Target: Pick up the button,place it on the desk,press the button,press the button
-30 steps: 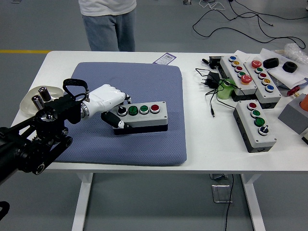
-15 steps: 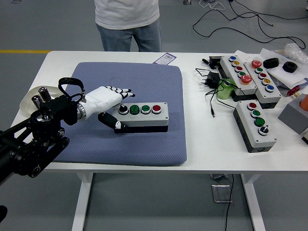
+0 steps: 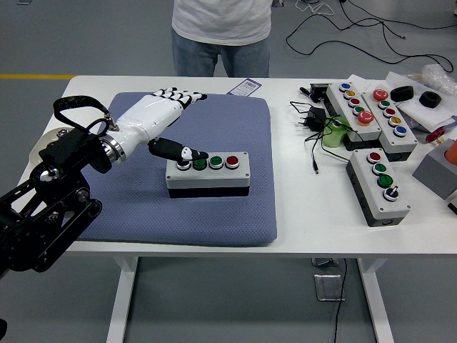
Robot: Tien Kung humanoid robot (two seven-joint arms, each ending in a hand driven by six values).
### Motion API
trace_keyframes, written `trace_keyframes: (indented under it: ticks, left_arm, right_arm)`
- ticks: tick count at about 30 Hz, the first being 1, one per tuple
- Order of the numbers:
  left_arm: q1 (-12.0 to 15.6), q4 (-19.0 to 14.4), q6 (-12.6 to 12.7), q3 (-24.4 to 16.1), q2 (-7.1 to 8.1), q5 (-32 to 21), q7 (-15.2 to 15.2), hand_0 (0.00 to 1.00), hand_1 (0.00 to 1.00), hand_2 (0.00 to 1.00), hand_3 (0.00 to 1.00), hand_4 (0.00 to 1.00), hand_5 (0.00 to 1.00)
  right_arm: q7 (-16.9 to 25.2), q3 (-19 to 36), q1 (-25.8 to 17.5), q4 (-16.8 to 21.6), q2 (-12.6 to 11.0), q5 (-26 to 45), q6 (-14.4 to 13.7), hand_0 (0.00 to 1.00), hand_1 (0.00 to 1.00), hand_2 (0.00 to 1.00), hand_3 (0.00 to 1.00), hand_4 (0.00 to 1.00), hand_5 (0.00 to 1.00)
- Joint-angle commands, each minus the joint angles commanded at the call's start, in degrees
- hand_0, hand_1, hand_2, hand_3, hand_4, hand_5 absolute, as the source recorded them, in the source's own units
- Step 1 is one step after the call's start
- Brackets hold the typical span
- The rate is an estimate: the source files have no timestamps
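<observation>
Button box point(image 3: 208, 174), a grey rectangular housing with a black base, carries a row of four controls: one black-and-white selector knob, two green push-buttons and one red. It sits flat on the blue-grey padded mat point(image 3: 235, 214) covering the left part of the white table point(image 3: 300, 221). Half a second ago the white five-fingered left hand point(image 3: 153, 118) lay low against the box's left end; now it is raised, fingers extended and grasping nothing, with its black thumb point(image 3: 178, 151) held above the leftmost controls. Placement therefore appears complete, and a press is judged to be next. A person point(image 3: 221, 36) stands at the far edge. Several similar button boxes point(image 3: 378, 186) lie well apart, at right.
</observation>
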Motion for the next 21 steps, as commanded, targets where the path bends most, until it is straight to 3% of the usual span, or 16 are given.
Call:
trace_keyframes:
  ticks: [2, 3, 8, 9, 21]
  left_arm:
    - [0.16, -1.80, -1.14, 0.21, 0.00, -1.72, 1.67, 0.409, 0.486, 0.495, 0.844, 0.910, 0.950]
    - [0.20, -2.55, -2.27, 0.39, 0.00, -3.15, 2.50, 0.168, 0.207, 0.249, 0.722, 0.808, 0.998]
    - [-0.08, -3.89, -6.11, 2.24, -0.05, -8.74, 5.08, 0.168, 0.207, 0.249, 0.722, 0.808, 0.998]
    - [-0.14, -3.77, -6.77, 2.73, -0.23, -9.64, 5.96, 0.028, 0.018, 0.094, 0.692, 0.742, 0.998]
    - [-0.63, -1.91, -11.25, 5.72, -1.77, -10.55, 10.02, 0.002, 0.002, 0.059, 0.709, 0.674, 0.998]
  right_arm:
    - [0.01, -0.07, 0.00, 0.00, -0.01, 0.09, -0.01, 0.671, 0.645, 0.688, 0.633, 0.312, 0.190]
    - [0.02, -0.13, 0.00, 0.00, -0.02, 0.18, -0.02, 0.671, 0.645, 0.688, 0.633, 0.312, 0.190]
    - [0.00, -0.35, 0.09, 0.00, -0.03, 0.51, -0.05, 0.671, 0.645, 0.688, 0.633, 0.312, 0.190]
    - [-0.01, -0.42, 0.11, 0.00, -0.03, 0.58, -0.05, 0.671, 0.645, 0.688, 0.633, 0.312, 0.190]
    - [-0.03, -0.41, 0.13, 0.00, -0.03, 0.44, -0.02, 0.672, 0.644, 0.688, 0.633, 0.312, 0.191]
